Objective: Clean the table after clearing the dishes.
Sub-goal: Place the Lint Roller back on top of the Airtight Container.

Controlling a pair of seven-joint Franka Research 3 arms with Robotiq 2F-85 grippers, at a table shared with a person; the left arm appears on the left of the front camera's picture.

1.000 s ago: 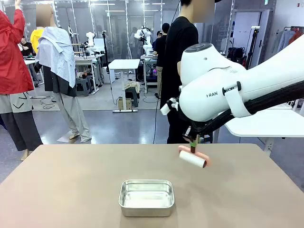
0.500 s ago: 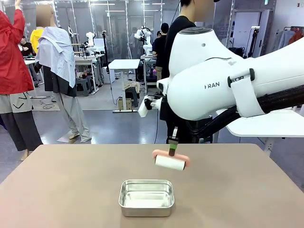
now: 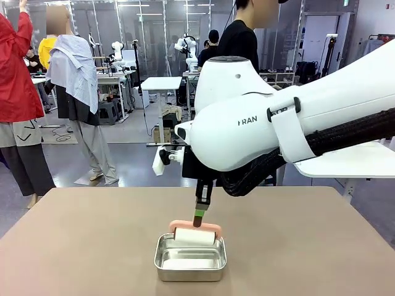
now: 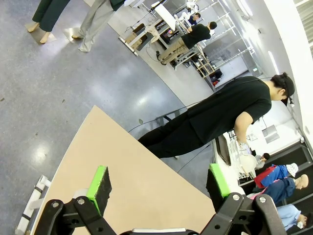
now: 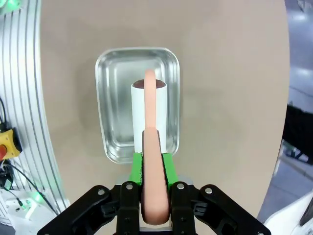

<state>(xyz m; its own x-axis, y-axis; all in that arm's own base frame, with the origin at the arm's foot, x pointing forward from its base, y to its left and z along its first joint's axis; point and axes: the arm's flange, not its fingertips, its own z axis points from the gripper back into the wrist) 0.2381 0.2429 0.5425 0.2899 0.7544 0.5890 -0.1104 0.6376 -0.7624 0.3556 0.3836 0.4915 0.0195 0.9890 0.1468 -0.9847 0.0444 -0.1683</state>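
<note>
Over the middle of the tabletop [image 3: 74, 240], the right arm is reaching in from the right side, and its hand [image 3: 199, 217] is pointing straight down with the green pads [image 5: 138, 169] pressed together on the pink handle of a lint roller [image 3: 195, 234]. In the front view the roller's white barrel is hanging level just above the near-centre steel pan [image 3: 189, 257], partly hiding the pan's far rim; whether the barrel is touching the pan cannot be told. In the right wrist view the roller [image 5: 149, 110] is lying along the length of the pan [image 5: 110, 103], its white barrel sitting over the pan's shiny floor and the pink handle running back between the pads. The tan tabletop [image 5: 230, 98] is showing bare on both sides of the pan there.

The left hand [image 4: 161, 183] is being held high and tilted, its green pads [image 4: 100, 184] standing wide apart with nothing between them. Beyond them a corner of the tabletop [image 4: 142, 181] and the grey floor are showing, and a person in black [image 4: 215, 115] is standing at a white side table, head lowered. In the front view this person [image 3: 237, 40] is standing behind the right arm's white body.
</note>
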